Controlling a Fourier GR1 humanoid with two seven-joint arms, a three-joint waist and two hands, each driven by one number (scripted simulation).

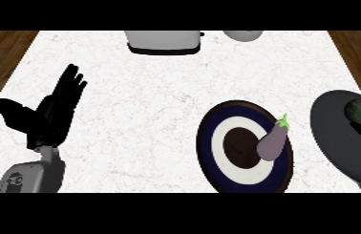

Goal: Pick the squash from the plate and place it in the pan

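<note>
Left hand [53, 109]: open, fingers up, holding nothing, by the counter's [141, 94] left edge.
Eggplant [273, 141]: on the plate [211, 147], right side.
Pan [331, 123]: at the right edge.

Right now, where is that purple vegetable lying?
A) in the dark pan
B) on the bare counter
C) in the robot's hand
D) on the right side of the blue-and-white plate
D: the eggplant lies on the plate, right of its centre, apart from the pan.

bench [162, 94]: white, faintly veined marble
plate [211, 156]: dark navy rim, white ring, dark brown centre
vegetable [273, 143] on plate: purple-grey, green stem
pan [331, 123]: dark grey
left hand [56, 109]: black
</note>
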